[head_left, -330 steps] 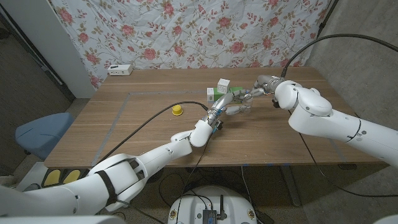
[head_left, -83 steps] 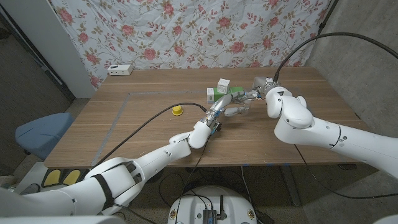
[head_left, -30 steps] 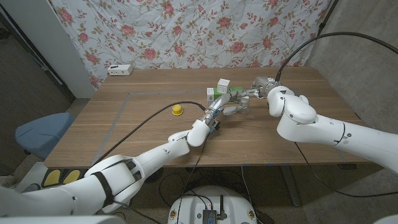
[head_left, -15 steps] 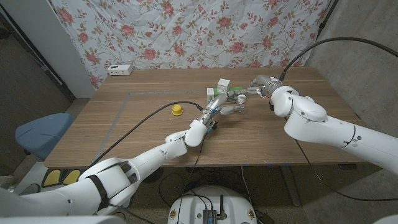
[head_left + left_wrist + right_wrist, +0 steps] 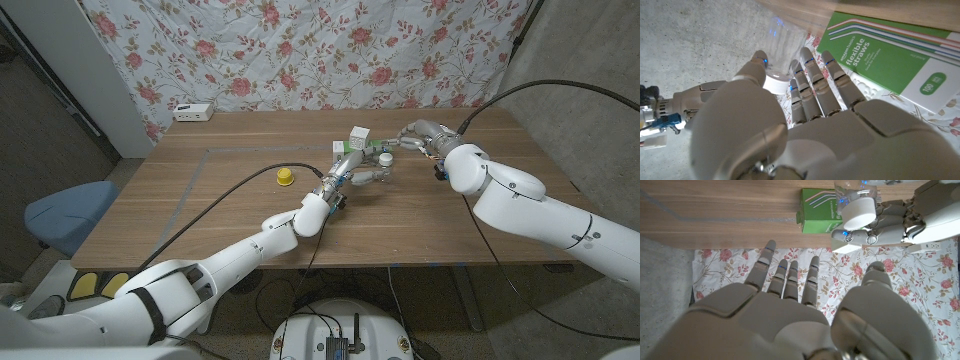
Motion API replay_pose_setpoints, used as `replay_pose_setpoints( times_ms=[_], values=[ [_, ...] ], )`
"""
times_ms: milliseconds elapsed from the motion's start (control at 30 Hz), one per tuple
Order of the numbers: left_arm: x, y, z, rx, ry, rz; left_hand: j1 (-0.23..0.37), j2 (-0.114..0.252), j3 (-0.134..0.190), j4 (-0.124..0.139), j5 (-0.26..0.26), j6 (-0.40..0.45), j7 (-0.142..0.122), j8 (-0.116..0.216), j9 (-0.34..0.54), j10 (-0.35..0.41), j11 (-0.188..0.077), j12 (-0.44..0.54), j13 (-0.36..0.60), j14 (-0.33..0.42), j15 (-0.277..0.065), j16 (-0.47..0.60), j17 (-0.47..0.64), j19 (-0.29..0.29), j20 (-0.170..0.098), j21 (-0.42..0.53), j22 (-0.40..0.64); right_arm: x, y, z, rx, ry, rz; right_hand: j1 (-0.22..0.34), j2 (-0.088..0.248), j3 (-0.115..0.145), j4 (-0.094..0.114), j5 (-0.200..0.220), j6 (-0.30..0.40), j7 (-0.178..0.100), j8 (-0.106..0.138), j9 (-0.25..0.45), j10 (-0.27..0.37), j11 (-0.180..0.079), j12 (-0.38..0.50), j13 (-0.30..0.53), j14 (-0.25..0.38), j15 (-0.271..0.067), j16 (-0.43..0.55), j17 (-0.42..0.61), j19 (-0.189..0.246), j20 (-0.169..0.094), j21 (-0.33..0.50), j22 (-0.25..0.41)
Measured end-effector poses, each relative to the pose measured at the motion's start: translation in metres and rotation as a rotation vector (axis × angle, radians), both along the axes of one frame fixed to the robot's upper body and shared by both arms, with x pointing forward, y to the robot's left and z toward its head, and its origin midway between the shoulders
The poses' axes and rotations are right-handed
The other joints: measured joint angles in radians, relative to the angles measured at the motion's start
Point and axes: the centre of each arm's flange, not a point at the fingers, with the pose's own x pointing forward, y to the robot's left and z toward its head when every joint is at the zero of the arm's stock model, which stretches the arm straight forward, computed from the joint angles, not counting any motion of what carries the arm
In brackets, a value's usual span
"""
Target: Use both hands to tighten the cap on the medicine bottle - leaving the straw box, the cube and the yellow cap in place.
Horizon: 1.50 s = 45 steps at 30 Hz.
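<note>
Two hands are seen at the middle of the head view. The medicine bottle (image 5: pixel 383 164) is gripped by the left hand (image 5: pixel 362 172) above the surface (image 5: pixel 200 215), beside the straw box (image 5: pixel 356 151), white cap (image 5: pixel 860 211) on. Just right of it, the right hand (image 5: pixel 412 136) is held spread and empty, clear of the cap, so tightening appears finished. At mid-left the yellow cap (image 5: pixel 285 177) lies undisturbed; farther up, the cube (image 5: pixel 359 135). The grip is shown plainly by the wrist views.
</note>
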Motion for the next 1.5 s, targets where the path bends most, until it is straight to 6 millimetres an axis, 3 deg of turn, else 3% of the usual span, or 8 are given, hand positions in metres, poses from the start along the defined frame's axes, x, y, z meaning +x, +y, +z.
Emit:
replay_pose_setpoints(
  times_ms=[367,600,733,767,1000,1233,1367,1500],
  values=[
    [-0.007,0.006,0.002,0.003,-0.009,0.012,0.006,0.006,0.000,0.000,0.002,0.000,0.000,0.000,0.000,0.000,0.000,0.004,0.000,0.000,0.000,0.000,0.000,0.000,0.000,0.000,0.000,-0.001,-0.008,-0.002,0.111,-0.076,0.098,-0.018,0.037,0.010,0.010,0.000,-0.007,0.007,-0.011,-0.005,0.013,0.012,0.008,-0.002,0.004,0.004,0.005,0.000,0.045,-0.045,0.008,-0.005],
    [-0.011,0.012,0.001,0.006,-0.011,0.032,0.006,0.006,0.000,0.000,0.002,0.000,0.000,0.000,0.000,0.000,0.000,0.004,0.000,0.000,0.000,0.000,0.000,0.000,0.000,0.000,0.000,0.006,-0.023,-0.009,0.217,-0.110,0.139,-0.029,0.048,0.010,0.016,0.000,-0.014,0.000,-0.023,-0.009,0.018,0.018,0.008,-0.004,0.008,0.007,0.005,-0.004,0.056,-0.056,0.008,-0.005],
    [-0.015,0.015,0.002,0.000,-0.017,0.027,0.013,-0.001,0.000,0.000,0.002,0.000,0.000,0.000,0.000,0.000,0.000,0.004,0.001,-0.004,0.004,0.000,0.000,0.000,0.000,0.000,0.000,0.003,-0.019,-0.006,0.257,-0.143,0.199,-0.035,0.054,0.010,0.018,0.000,-0.023,0.001,-0.030,-0.014,0.029,0.021,0.013,-0.007,0.015,0.007,0.005,-0.005,0.077,-0.059,0.016,-0.005],
    [-0.014,0.017,0.001,0.005,-0.012,0.047,0.013,0.000,0.000,0.000,0.002,0.000,0.000,0.000,0.000,0.000,0.000,0.004,0.001,-0.004,0.004,0.000,0.000,0.000,0.000,0.000,0.000,0.011,-0.030,-0.013,0.300,-0.139,0.187,-0.038,0.057,0.010,0.018,0.000,-0.023,0.001,-0.033,-0.014,0.029,0.021,0.013,-0.007,0.015,0.007,0.005,-0.005,0.080,-0.058,0.018,-0.005],
    [-0.017,0.023,-0.001,0.002,-0.011,0.067,0.013,-0.001,0.000,0.000,0.002,-0.006,-0.006,0.000,0.000,0.000,0.000,0.003,0.001,-0.004,0.004,0.000,0.000,0.000,0.000,0.000,0.000,0.019,-0.041,-0.021,0.399,-0.173,0.244,-0.039,0.064,0.014,0.022,0.000,-0.033,0.003,-0.041,-0.018,0.036,0.028,0.013,-0.012,0.026,-0.004,0.005,-0.008,0.097,-0.065,0.019,-0.005],
    [-0.023,0.027,-0.003,-0.007,-0.014,0.065,0.013,-0.001,-0.004,-0.004,0.002,-0.006,-0.006,0.000,0.000,0.000,0.000,0.002,0.001,-0.010,0.002,0.000,0.000,-0.016,0.015,-0.004,0.000,0.019,-0.041,-0.020,0.470,-0.215,0.338,-0.054,0.086,0.018,0.026,0.000,-0.059,0.001,-0.052,-0.025,0.043,0.028,0.013,-0.016,0.015,-0.015,0.005,-0.007,0.066,-0.096,0.003,-0.005],
    [-0.022,0.032,-0.006,-0.010,-0.003,0.099,0.013,-0.001,-0.011,-0.006,0.002,-0.002,-0.010,0.000,0.000,0.000,0.000,0.000,0.001,-0.013,0.005,0.000,0.000,-0.029,0.021,-0.008,0.000,0.031,-0.054,-0.030,0.537,-0.209,0.348,-0.071,0.103,0.020,0.030,0.000,-0.082,-0.001,-0.060,-0.028,0.032,0.017,0.007,-0.016,0.002,-0.027,0.005,-0.007,0.049,-0.113,0.002,-0.003],
    [-0.024,0.036,-0.008,-0.015,0.002,0.112,0.019,-0.007,-0.011,-0.006,0.001,-0.002,-0.010,0.000,0.000,0.000,0.000,0.004,0.000,-0.022,0.007,0.000,0.000,-0.042,0.035,-0.012,0.000,0.036,-0.058,-0.034,0.587,-0.207,0.384,-0.090,0.121,0.016,0.046,0.000,-0.113,0.011,-0.070,-0.032,0.020,0.005,-0.004,-0.021,-0.008,-0.038,0.004,-0.002,0.035,-0.127,-0.005,-0.002]
  ],
)
